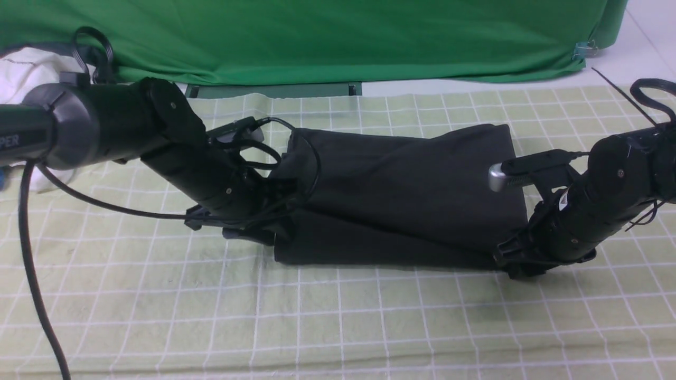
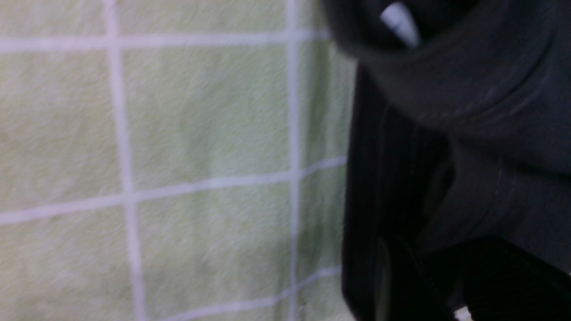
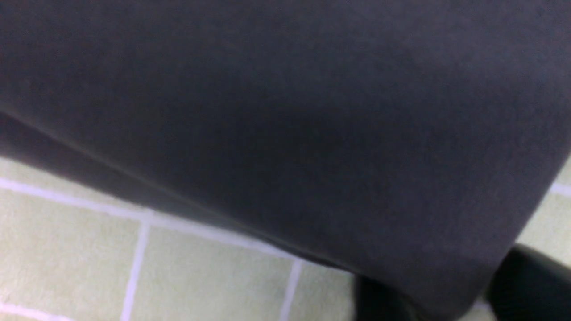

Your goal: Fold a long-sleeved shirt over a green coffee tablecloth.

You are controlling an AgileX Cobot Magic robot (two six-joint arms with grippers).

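Pale green gridded cotton, the green coffee tablecloth (image 1: 338, 316), carries the long-sleeved shirt (image 1: 401, 195) at its middle. The shirt is a dark, already folded rectangle with skewed layers, and a further halving seems left to do. The left gripper (image 1: 266, 232) and right gripper (image 1: 507, 261) sit at its near corners with fabric between their fingers. The right one is still closing, not yet clamped; whether the left one is clamped cannot be told.

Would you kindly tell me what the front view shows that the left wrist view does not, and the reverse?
Only the front view: the whole folded shirt, the left arm and right arm at its two ends, the green backdrop and a white garment. Only the left wrist view: a small white tag among the shirt's folds, close up but blurred. Both: the shirt on the checked tablecloth.
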